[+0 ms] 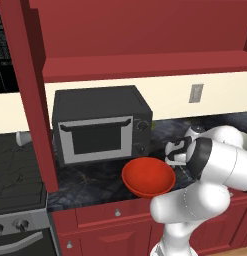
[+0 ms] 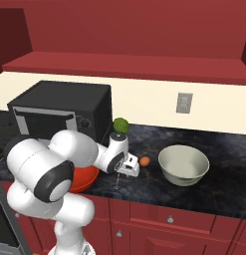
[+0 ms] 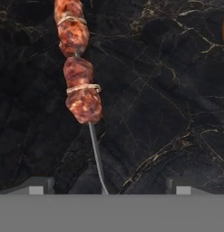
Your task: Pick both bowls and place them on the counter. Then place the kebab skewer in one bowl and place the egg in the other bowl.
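Gripper [image 3: 106,186] spread wide, hovering over skewer [image 3: 81,86] lying on worktop [image 2: 219,189]. Red bowl [image 1: 148,177] at front edge; cream bowl [image 2: 184,165] rightward, egg [image 2: 144,161] between.

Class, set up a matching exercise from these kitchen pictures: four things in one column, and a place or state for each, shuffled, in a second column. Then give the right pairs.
Things:
1. red bowl
2. cream-grey bowl
3. egg
4. kebab skewer

Places or states:
A. lies flat on the dark counter under the open hand
B. small orange ball on the counter, between the hand and the pale bowl
C. stands in front of the black microwave
D. stands empty at the right of the right base view, below the wall outlet

Pairs: 1-C, 2-D, 3-B, 4-A
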Available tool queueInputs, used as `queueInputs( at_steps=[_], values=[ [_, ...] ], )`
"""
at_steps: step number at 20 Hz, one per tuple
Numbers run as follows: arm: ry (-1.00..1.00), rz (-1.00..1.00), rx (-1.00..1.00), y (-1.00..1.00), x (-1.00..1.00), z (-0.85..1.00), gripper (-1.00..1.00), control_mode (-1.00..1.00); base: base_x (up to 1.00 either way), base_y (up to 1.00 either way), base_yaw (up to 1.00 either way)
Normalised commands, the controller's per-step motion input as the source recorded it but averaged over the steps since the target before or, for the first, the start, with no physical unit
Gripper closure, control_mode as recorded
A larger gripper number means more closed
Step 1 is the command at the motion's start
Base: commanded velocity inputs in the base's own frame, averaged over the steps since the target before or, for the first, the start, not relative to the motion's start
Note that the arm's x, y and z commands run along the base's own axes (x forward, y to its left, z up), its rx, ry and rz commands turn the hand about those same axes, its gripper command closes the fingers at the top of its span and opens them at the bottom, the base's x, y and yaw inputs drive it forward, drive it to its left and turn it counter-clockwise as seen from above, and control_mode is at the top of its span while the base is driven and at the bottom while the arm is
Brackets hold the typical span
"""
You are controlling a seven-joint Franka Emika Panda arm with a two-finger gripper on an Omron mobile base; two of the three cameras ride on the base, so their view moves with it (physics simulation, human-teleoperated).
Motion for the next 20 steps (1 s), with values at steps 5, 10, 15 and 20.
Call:
queueInputs(
  at_steps=[5,10,15,20],
  values=[
    [0.0,0.0,0.0,0.01,0.0,-0.26,-1.0,-1.0,0.0,0.0,0.0],
    [0.0,0.0,0.0,0.15,0.0,-0.4,1.0,-1.0,0.0,0.0,0.0],
    [-0.02,0.0,0.0,0.16,0.0,-0.24,1.0,-1.0,0.0,0.0,0.0],
    [-0.04,0.0,0.0,0.15,-0.01,-0.06,1.0,-1.0,0.0,0.0,0.0]
  ],
)
